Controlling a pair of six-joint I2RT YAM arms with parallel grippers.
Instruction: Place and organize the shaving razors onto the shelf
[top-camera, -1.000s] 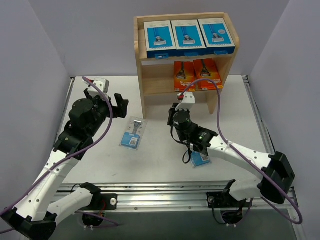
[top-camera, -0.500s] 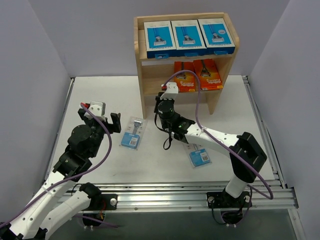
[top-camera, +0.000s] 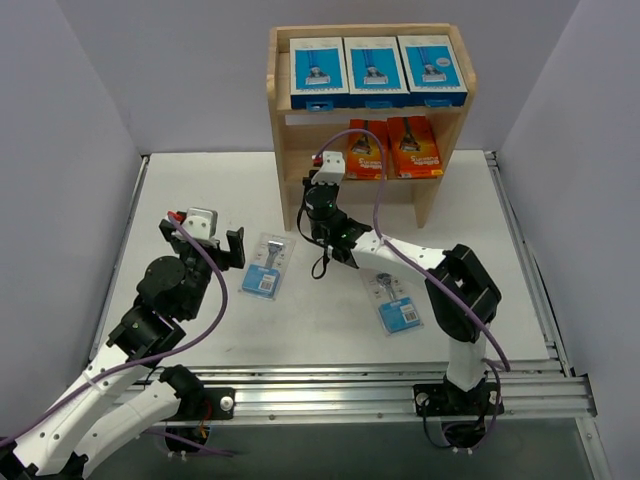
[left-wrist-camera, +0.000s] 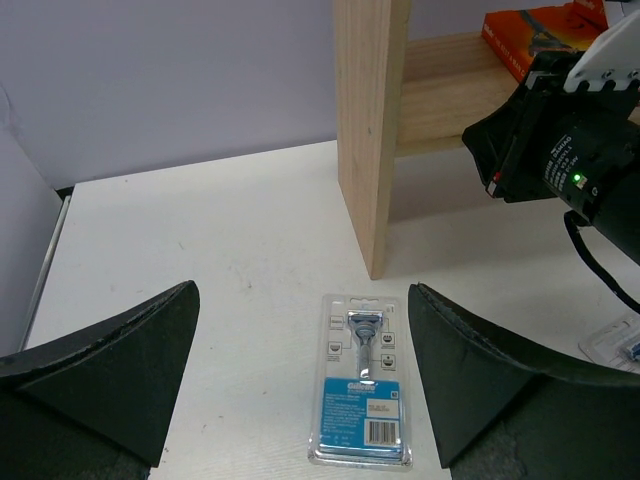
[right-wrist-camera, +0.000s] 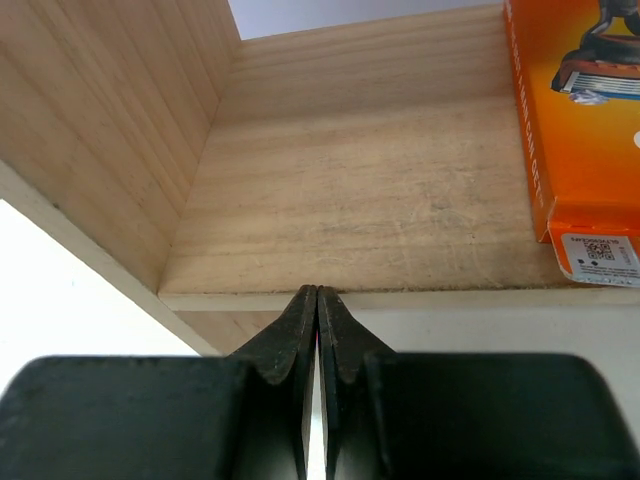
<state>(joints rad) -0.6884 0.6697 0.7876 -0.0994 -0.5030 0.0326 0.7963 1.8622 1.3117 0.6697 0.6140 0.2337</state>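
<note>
On the shelf (top-camera: 281, 120), three blue-and-white razor boxes (top-camera: 376, 70) stand along the top tier, and two orange razor boxes (top-camera: 392, 150) lie on the middle tier. One clear blister razor pack (top-camera: 267, 265) lies flat on the table left of the shelf. In the left wrist view this pack (left-wrist-camera: 362, 395) lies just ahead of my left gripper (left-wrist-camera: 303, 330), whose fingers are open and empty. A second blister pack (top-camera: 397, 303) lies beside my right arm. My right gripper (right-wrist-camera: 318, 292) is shut on nothing, its tips at the front edge of the middle tier (right-wrist-camera: 380, 200), left of an orange box (right-wrist-camera: 580, 120).
The shelf's left side panel (left-wrist-camera: 372, 130) stands just beyond the left blister pack. Grey walls close in the white table (top-camera: 210, 190) at the back and both sides. The right arm's forearm (top-camera: 400, 262) stretches across the table's middle.
My right gripper has swung left and away from the blister pack near it, up to the shelf's middle tier. My left arm has pulled back toward the near edge.
</note>
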